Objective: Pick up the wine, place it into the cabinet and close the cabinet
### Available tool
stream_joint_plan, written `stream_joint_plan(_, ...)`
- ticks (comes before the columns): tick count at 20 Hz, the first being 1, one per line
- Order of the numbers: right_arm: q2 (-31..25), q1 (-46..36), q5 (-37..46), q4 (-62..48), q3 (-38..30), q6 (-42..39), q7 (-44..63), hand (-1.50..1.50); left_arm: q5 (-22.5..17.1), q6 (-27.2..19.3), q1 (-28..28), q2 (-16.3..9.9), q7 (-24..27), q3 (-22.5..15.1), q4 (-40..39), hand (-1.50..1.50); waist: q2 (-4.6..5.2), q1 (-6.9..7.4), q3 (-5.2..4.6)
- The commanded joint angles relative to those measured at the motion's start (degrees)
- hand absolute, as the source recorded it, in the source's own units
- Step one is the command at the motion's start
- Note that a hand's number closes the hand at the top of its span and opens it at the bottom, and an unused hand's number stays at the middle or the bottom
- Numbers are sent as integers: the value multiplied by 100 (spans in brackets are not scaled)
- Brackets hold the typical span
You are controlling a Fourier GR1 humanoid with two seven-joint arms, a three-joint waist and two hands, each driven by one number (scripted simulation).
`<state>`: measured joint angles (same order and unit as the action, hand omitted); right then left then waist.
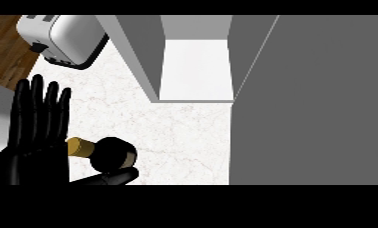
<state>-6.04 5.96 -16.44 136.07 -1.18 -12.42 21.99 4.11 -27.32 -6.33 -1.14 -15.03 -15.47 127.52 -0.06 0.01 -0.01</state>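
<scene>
A black left hand [37,122] is seen at the view's left edge, held open with straight fingers pointing up and the thumb [109,177] stretched out low to the right. Just beside its palm, the dark wine bottle with a gold-foiled neck [103,153] is seen from above on the white marbled tabletop [184,137]; no label writing can be read. Farther up, the grey open cabinet with a white inner floor [193,67] is found, its grey door [310,102] swung out at the right. A white toaster [65,38] is placed at the upper left.
</scene>
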Motion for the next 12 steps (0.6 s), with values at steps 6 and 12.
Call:
stream_joint_plan(6,211,105,232,74,153,-59,-132,-150,-156,80,-509,57,570,211,-169,-150,1,-5,1)
stream_joint_plan(12,100,147,44,138,-64,-117,60,-150,-822,606,-991,-267,833,951,-261,-150,0,4,1)
